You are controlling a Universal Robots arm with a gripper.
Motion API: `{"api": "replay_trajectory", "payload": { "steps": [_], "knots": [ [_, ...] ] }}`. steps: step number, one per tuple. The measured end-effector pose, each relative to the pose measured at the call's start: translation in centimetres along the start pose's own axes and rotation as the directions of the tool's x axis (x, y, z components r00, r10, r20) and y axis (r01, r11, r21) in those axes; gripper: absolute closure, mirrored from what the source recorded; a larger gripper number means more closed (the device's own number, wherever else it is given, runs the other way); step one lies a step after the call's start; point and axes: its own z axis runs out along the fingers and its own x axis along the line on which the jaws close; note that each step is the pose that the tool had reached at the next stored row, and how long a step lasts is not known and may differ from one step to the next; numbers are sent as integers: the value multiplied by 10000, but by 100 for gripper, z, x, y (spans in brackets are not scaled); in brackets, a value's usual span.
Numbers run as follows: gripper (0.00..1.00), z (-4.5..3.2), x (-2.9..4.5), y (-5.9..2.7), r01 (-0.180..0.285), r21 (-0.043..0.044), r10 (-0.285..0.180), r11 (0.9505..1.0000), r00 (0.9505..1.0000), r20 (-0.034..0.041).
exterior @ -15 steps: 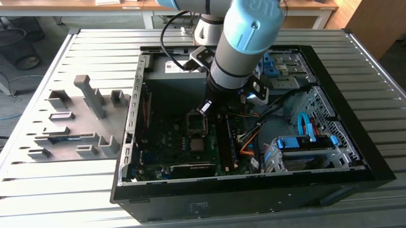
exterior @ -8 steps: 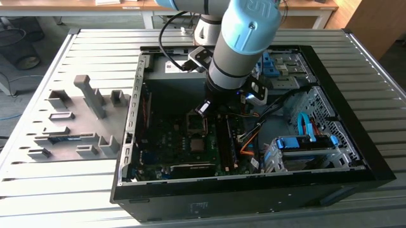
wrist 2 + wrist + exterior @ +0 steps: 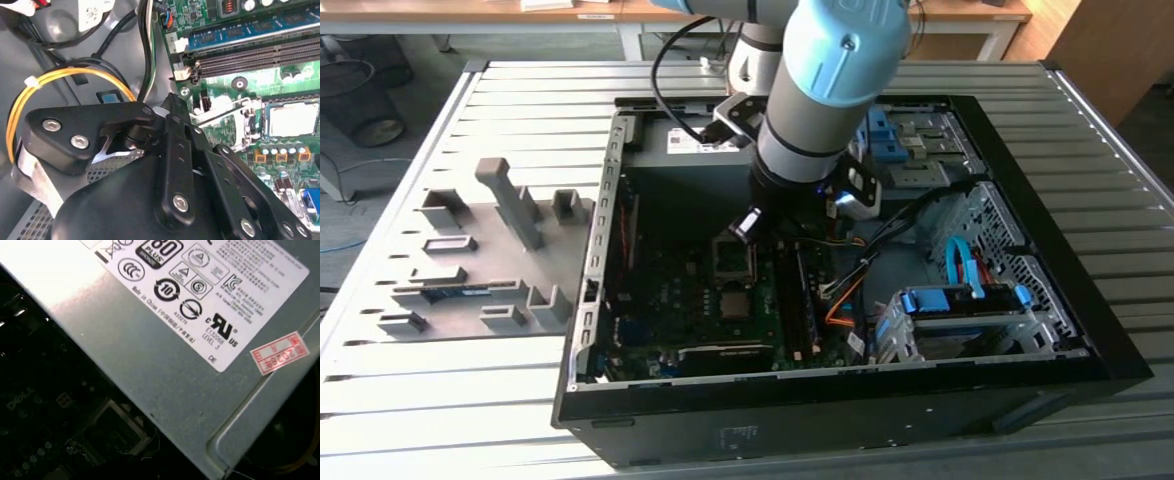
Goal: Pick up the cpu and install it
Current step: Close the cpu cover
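One silvery square cpu (image 3: 291, 119) in its socket beside green, component-studded motherboard (image 3: 227, 127).

open PC case (image 3: 1067, 330) | grey fixture tray (image 3: 480, 250) | slatted table (image 3: 534, 100)

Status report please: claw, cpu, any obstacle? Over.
Claw low in the case, near the socket. Pale square in the socket, likely the cpu. Yellow cables beside claw, none across socket.
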Motion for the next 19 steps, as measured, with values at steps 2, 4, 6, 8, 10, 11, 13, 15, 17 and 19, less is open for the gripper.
{"api": "replay_trajectory", "payload": {
  "steps": [2, 4, 6, 8, 10, 11, 13, 15, 17, 19],
  "knots": [
    [90, -17, 6, 9, 5, 11, -5, 10000, 10000, 13],
    [90, -20, 16, 13, 7, 18, -7, 10000, 10000, 21],
    [90, -23, 27, 16, 9, 23, -9, 10000, 10000, 24],
    [90, -27, 39, 19, 13, 30, -13, 10000, 10000, 29],
    [90, -38, 49, 23, 16, 39, -16, 10000, 10000, 37],
    [90, -46, 54, 26, 18, 43, -18, 10000, 10000, 42],
    [90, -68, 64, 33, 23, 57, -24, 10000, 10000, 58],
    [90, -93, 73, 43, 30, 71, -30, 10000, 10000, 72],
    [90, -119, 80, 54, 38, 85, -39, 10000, 10000, 84],
    [90, -140, 88, 65, 56, 100, -57, 9999, 9999, 97]
  ]
}}
